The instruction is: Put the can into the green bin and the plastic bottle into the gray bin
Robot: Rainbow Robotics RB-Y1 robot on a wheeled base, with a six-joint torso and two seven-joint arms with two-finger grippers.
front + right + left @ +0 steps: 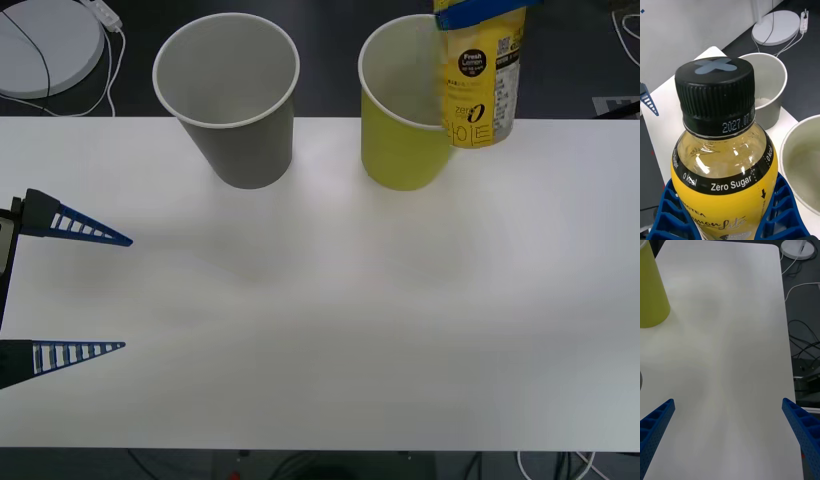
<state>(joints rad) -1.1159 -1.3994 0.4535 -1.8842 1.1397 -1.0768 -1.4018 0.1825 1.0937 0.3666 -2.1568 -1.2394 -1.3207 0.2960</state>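
Right end effector [730, 221] clamping plastic bottle [483, 85], seemingly above green bin [402, 140].

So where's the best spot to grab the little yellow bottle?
Grab the plastic bottle by its round yellow body, just under the shoulder, with one finger on each side. The body is wider than the black cap, so the ribbed fingers hug it well. The right gripper is shut on it that way, upright. The left gripper sits open by the table's left edge.

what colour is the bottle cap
Black, with a gray X on top of the cap; right wrist view shows it best.
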